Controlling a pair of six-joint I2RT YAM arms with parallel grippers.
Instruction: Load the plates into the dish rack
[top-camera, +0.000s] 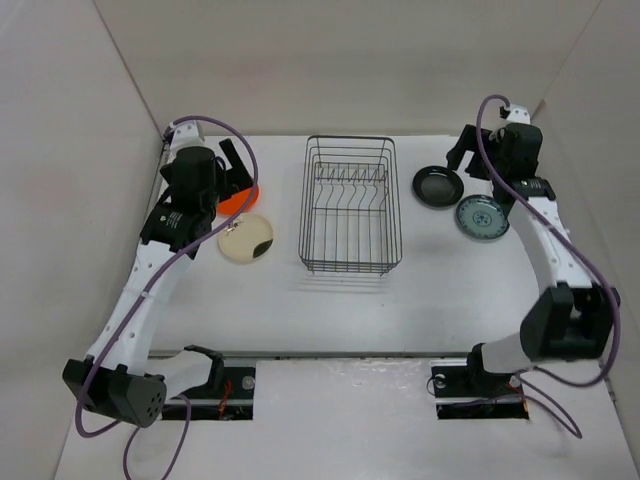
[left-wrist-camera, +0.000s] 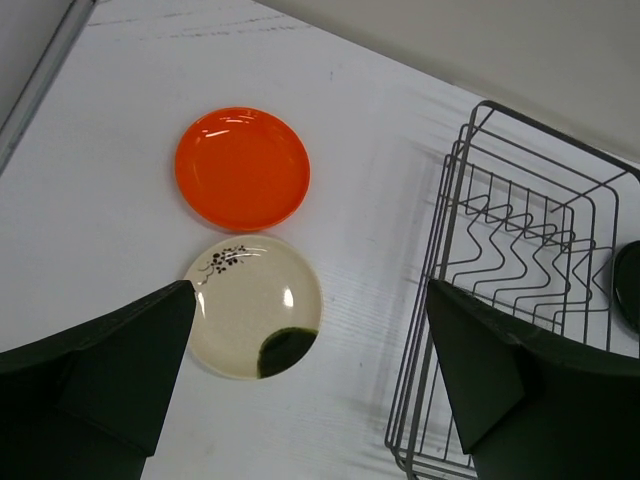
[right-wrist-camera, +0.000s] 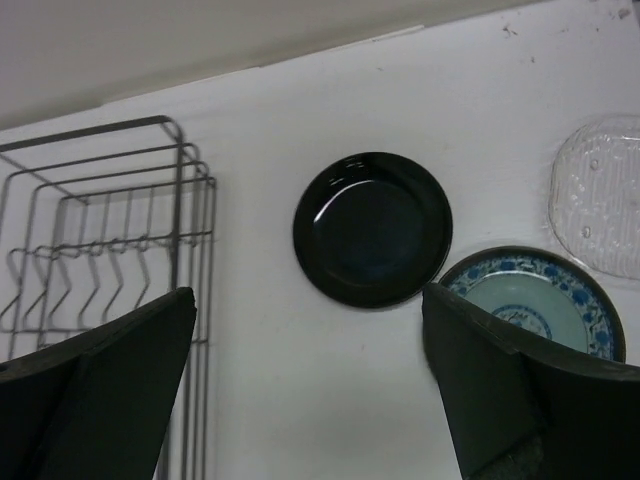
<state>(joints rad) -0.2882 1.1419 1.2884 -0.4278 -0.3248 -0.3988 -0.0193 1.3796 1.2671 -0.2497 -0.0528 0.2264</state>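
The left tool (left-wrist-camera: 308, 292) is spread wide and holds nothing. The cream plate (left-wrist-camera: 255, 305) lies flat on the worktop (top-camera: 300, 310) in view between its fingers, the orange plate (left-wrist-camera: 242, 168) is just beyond that, and the rack (top-camera: 350, 200) stands to the right of the tool, with nothing in it. The right tool (right-wrist-camera: 305, 300) is also spread and empty. The black plate (right-wrist-camera: 372, 228) lies just ahead of it, the teal plate (right-wrist-camera: 530, 300) touches or nearly touches the black one beside the right finger, and the rack is off to its left. No plate is loaded yet, so the step in hand looks like a first pick. The plates lie flat, so a good grasp probably means lowering one finger outside the rim and one inside. The tool would pinch the lip instead of pressing on the face, then tip the plate upright and lower it into a slot between two prongs. Starting at one end of the row would keep the other slots reachable. The clear plate (right-wrist-camera: 600, 195) is cut off at the edge of the right wrist view and seems to be hidden by the arm from above, so its full outline is uncertain. How high either tool hangs above its plate cannot be told.
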